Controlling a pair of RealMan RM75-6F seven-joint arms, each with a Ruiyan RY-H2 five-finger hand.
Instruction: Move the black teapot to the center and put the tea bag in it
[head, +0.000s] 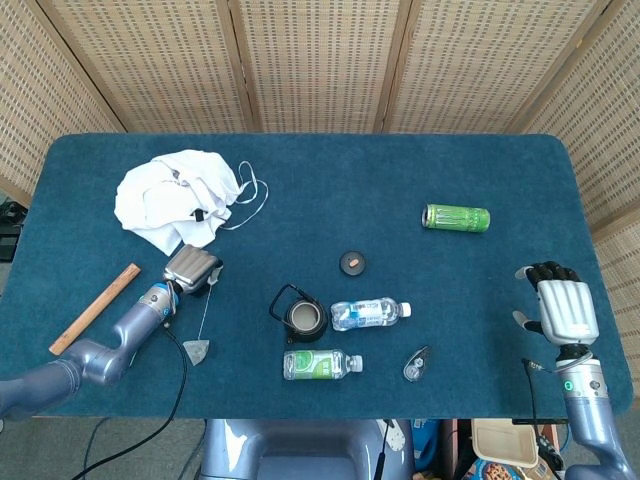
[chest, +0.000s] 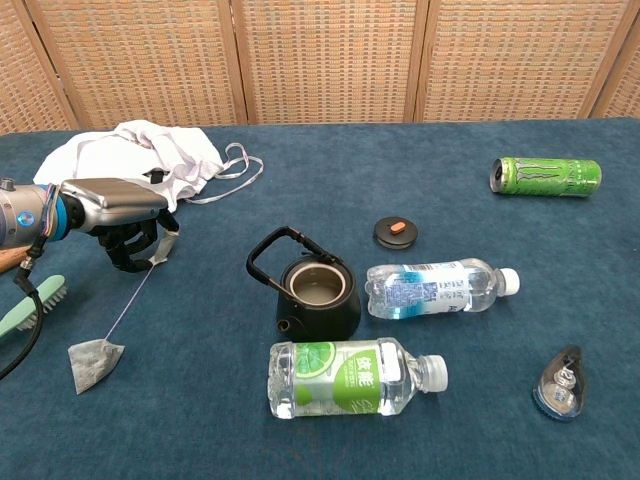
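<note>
The black teapot (head: 302, 317) (chest: 317, 293) stands lidless near the table's middle, its handle tipped to the left. Its round black lid (head: 352, 263) (chest: 396, 232) lies apart behind it. My left hand (head: 190, 269) (chest: 115, 210) pinches the paper tag of the tea bag string. The string runs taut down to the grey tea bag (head: 197, 349) (chest: 91, 362), which rests on the cloth left of the teapot. My right hand (head: 558, 305) hovers at the right table edge with its fingers apart and nothing in it.
Two clear water bottles (chest: 438, 286) (chest: 352, 377) lie right of and in front of the teapot. A green can (chest: 545, 176) lies at the back right, a small blue-black object (chest: 560, 383) at the front right. White cloth (chest: 135, 150), a wooden stick (head: 95, 308) and a brush (chest: 30, 304) sit at the left.
</note>
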